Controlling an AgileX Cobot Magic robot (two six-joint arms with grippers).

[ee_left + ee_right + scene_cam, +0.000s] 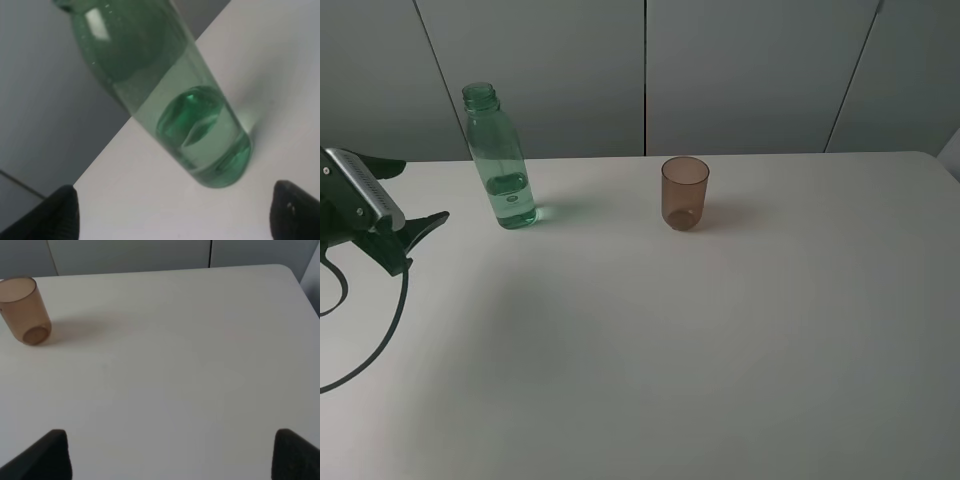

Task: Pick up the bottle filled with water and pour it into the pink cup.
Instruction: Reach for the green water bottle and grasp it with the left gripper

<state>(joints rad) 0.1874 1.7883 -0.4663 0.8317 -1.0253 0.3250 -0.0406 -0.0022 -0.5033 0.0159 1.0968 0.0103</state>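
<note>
Left gripper [175, 220], jaws spread wide and empty, near the tall transparent green plastic bottle [502, 170], upright on the white table [720, 350]. Translucent brownish-pink plastic cup [685, 192] stands apart. Right gripper [172, 455] likewise open, empty.

Bottle [200, 125] is seen standing on white table [280, 75], ahead of left gripper [175, 207]; jaws are spread wide, nothing is gripped.

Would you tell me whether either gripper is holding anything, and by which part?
Nothing is held. The left gripper stands open, short of the green bottle; the right gripper is open and empty.
</note>
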